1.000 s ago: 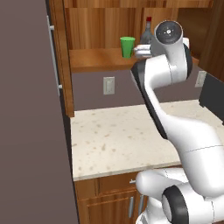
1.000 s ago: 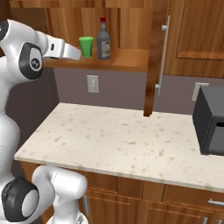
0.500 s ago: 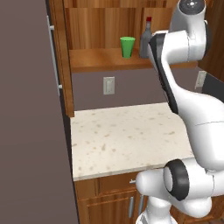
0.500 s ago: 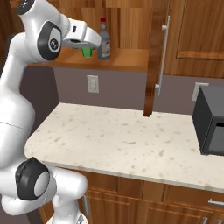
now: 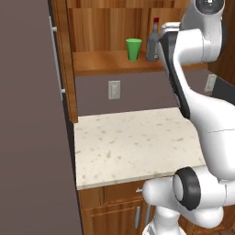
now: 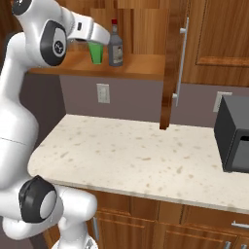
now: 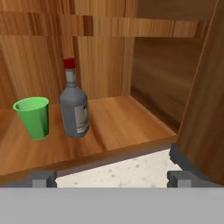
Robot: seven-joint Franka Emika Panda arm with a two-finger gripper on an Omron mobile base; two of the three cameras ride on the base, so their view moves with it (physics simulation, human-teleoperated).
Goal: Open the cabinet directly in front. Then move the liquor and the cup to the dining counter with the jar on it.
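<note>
Ahead, liquor (image 7: 74,112) beside cup (image 7: 33,117), well beyond gripper (image 7: 112,178), seemingly spread, empty

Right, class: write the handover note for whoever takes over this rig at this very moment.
Pincer: open, holding nothing, raised in front of the cabinet shelf.
Cabinet: doors already open.
Liquor and cup: upright, side by side on the shelf, untouched, the liquor nearer the pincer's line.
Done: cabinet opened.
Left: grasp each item and carry both to the dining counter with the jar.
</note>
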